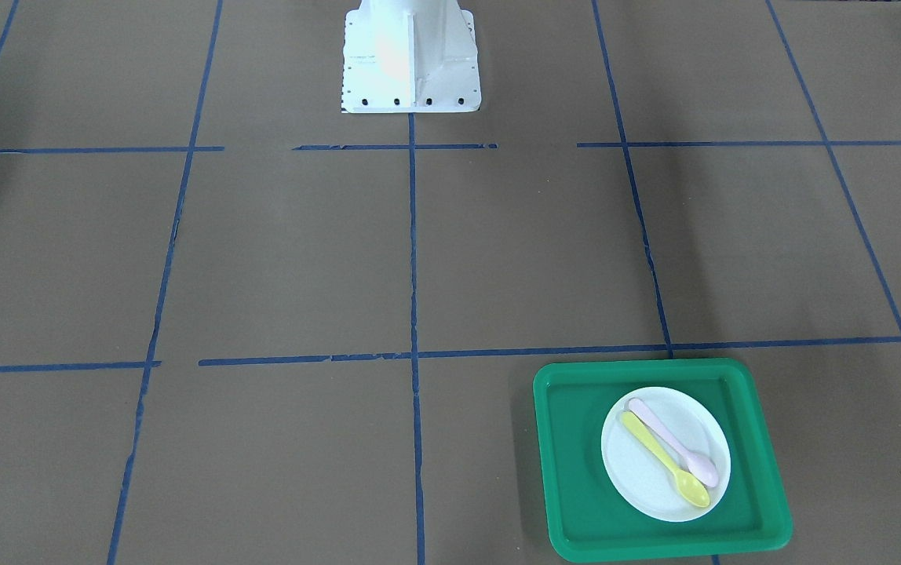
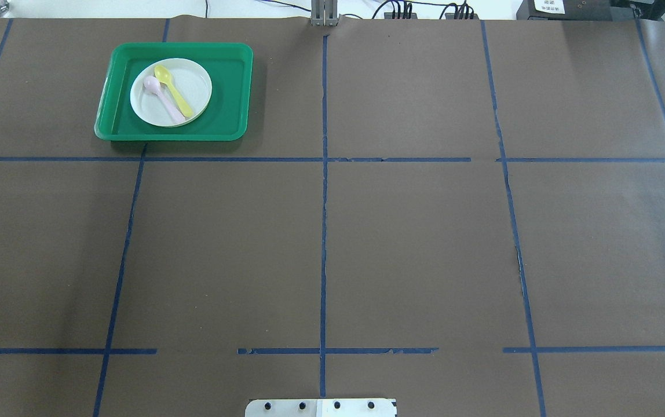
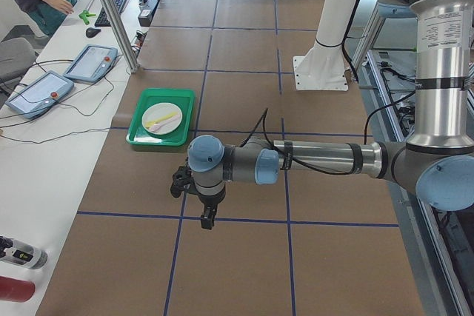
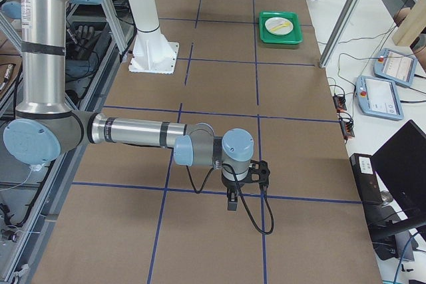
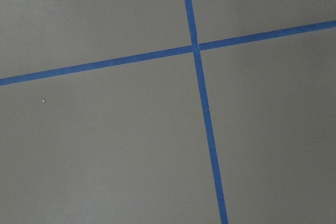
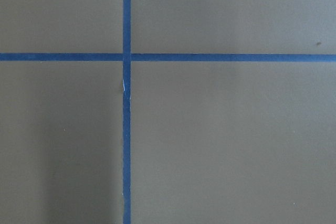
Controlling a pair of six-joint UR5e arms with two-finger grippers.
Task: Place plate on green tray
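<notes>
In the front-facing view the plate [image 1: 639, 479] lay flat inside the green tray [image 1: 568, 471], so the placing looked done; the best step seemed to be leaving it alone and keeping both arms clear. The overhead view showed it small, round and white with a shallow rim, carrying a yellow spoon [image 2: 174, 91] and a pink spoon [image 2: 161, 99] side by side. From the left end, the left gripper [image 3: 207, 220] hung over bare table, well apart from the tray; whether it was open could not be told. From the right end, the right gripper [image 4: 231, 203] gave no more away. Both wrist views showed only table and blue tape [image 5: 202, 103].
</notes>
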